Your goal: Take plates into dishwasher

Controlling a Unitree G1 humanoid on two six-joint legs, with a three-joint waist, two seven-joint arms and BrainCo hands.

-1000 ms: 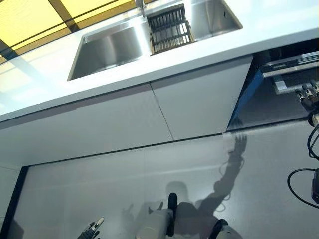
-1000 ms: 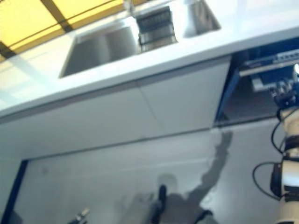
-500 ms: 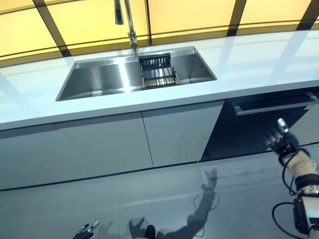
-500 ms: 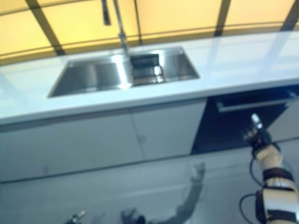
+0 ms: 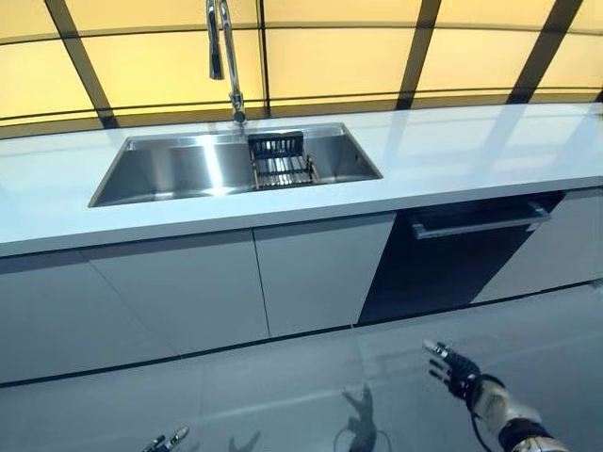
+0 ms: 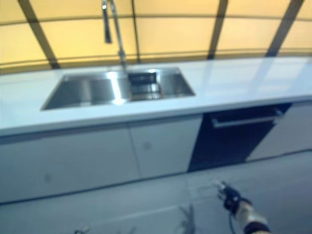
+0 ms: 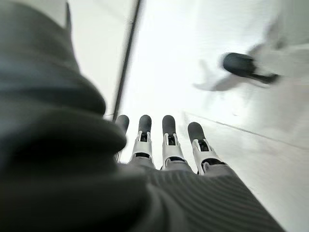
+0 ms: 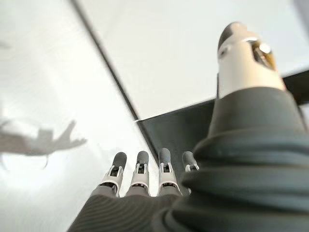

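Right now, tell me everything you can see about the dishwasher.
The dishwasher is built in under the white countertop, to the right of the sink and its white cabinet doors. Its front is a dark, glossy panel with a silver bar handle running across near the top. The door looks shut. Nothing touches it; the right hand hangs open over the floor in front, apart from it. No plates show.

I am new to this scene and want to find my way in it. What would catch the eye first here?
The steel sink set in the long white counter, with a tall tap and a dark rack inside, before yellow panels. Under the counter to the right is the dark dishwasher front, closed. The right hand hangs open over the floor before it; no plates show.
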